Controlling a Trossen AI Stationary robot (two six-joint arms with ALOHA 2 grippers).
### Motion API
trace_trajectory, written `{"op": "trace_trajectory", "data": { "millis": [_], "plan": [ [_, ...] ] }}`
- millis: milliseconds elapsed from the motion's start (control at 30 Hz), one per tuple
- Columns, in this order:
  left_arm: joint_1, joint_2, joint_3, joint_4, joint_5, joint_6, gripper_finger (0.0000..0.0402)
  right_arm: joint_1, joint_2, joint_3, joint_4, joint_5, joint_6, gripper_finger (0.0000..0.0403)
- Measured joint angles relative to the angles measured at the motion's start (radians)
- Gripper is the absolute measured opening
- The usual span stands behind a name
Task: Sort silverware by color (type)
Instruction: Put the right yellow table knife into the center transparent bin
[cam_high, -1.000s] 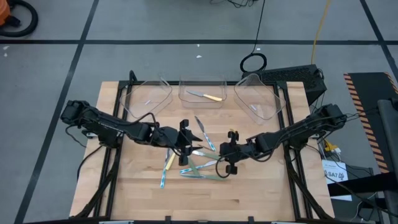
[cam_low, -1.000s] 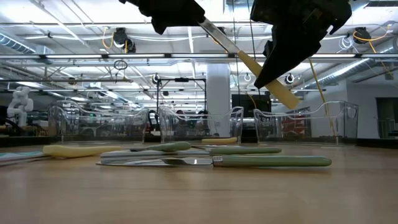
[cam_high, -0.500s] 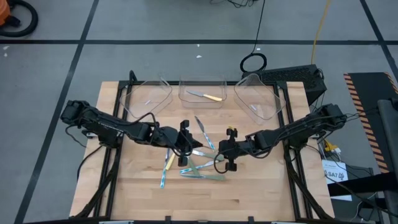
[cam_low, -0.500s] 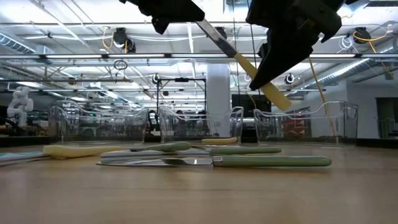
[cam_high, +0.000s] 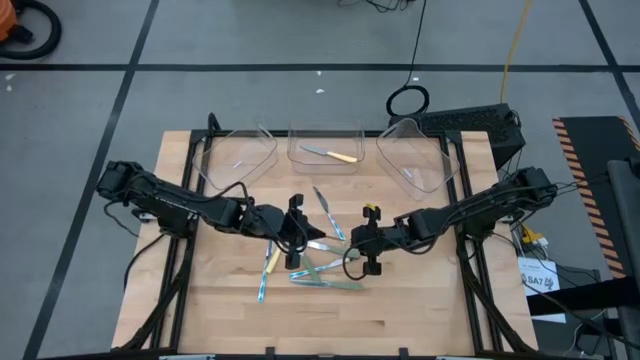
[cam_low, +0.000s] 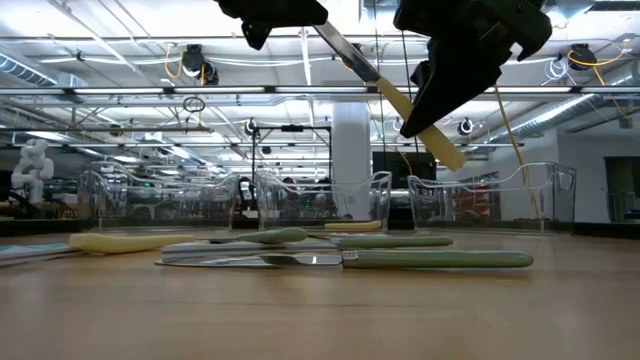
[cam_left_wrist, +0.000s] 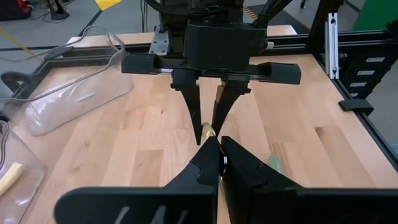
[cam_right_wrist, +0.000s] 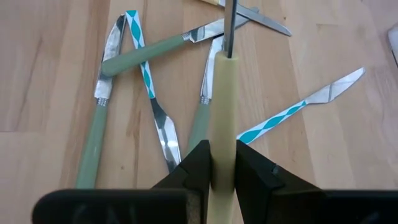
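Observation:
A knife with a pale yellow handle (cam_low: 430, 130) and a metal blade (cam_low: 345, 55) hangs in the air above the table's middle, with both grippers shut on it. My left gripper (cam_high: 296, 235) (cam_left_wrist: 216, 149) has the blade end. My right gripper (cam_high: 368, 243) (cam_right_wrist: 222, 152) has the handle. Below them lies a loose pile of silverware (cam_high: 320, 262) with green handles (cam_right_wrist: 146, 53) and blue-and-white striped handles (cam_right_wrist: 273, 121), flat on the wood. One more yellow-handled piece (cam_high: 272, 260) lies to the pile's left. My left gripper pinches the knife's blade (cam_low: 335, 45) between its two fingers, coming level from the table's left, in line with the knife. The knife is lifted clear and tilted, blade end higher. My right gripper pinches the yellow handle (cam_right_wrist: 222, 118) between its fingers (cam_right_wrist: 249, 165), coming down at a slant from the table's right. The handle's free end (cam_low: 450, 155) sticks out below the gripper, clear of the table.
Three clear trays stand along the far edge: the left one (cam_high: 238, 158), the middle one (cam_high: 352, 133) holding a yellow-handled knife (cam_high: 332, 154), and the right one (cam_high: 430, 150). Bare wood lies toward the near edge (cam_high: 330, 320).
My right gripper has shifted a little toward the table's left, closer to my left gripper, and the knife's handle end has moved with it. My left gripper has shut on the blade, and my right gripper has kept hold of the knife, which remains lifted and tilted.

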Motion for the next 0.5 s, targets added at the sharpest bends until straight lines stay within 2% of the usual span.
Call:
{"op": "trace_trajectory", "data": {
  "millis": [133, 500],
  "plan": [
    [-0.009, 0.0, 0.0, 0.0, -0.002, -0.002, 0.0006, 0.0, 0.0, 0.003, -0.008, 0.008, 0.034, 0.0065],
    [-0.014, -0.024, -0.001, -0.028, 0.012, 0.027, 0.0006, 0.006, -0.01, 0.017, -0.016, 0.023, 0.072, 0.0161]
  ]
}}
